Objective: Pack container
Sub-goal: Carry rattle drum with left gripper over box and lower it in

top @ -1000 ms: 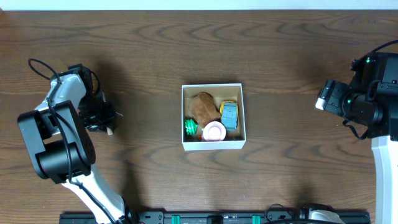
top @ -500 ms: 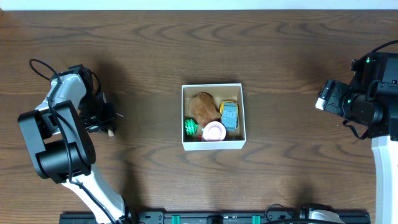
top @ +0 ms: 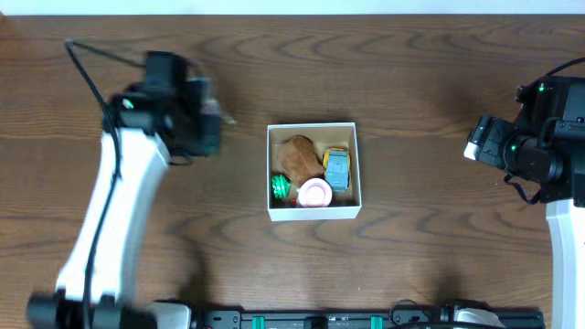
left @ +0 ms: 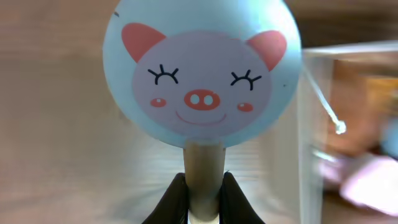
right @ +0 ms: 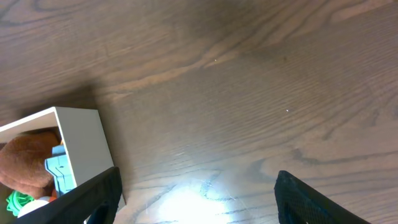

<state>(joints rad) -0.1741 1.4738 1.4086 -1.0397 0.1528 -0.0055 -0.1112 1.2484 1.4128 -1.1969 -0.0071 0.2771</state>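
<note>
Wooden table (top: pixel 411 73) under white-walled container (top: pixel 313 213)

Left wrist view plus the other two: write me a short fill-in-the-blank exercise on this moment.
1. The left pincer is shut on the stick of a blue stick toy whose round head shows a ____ face.
2. The right pincer is ____, with nothing between its fingers.
3. In the container, the round piece next to the brown plush is coloured ____.
Missing words: pig; open; pink.
</note>
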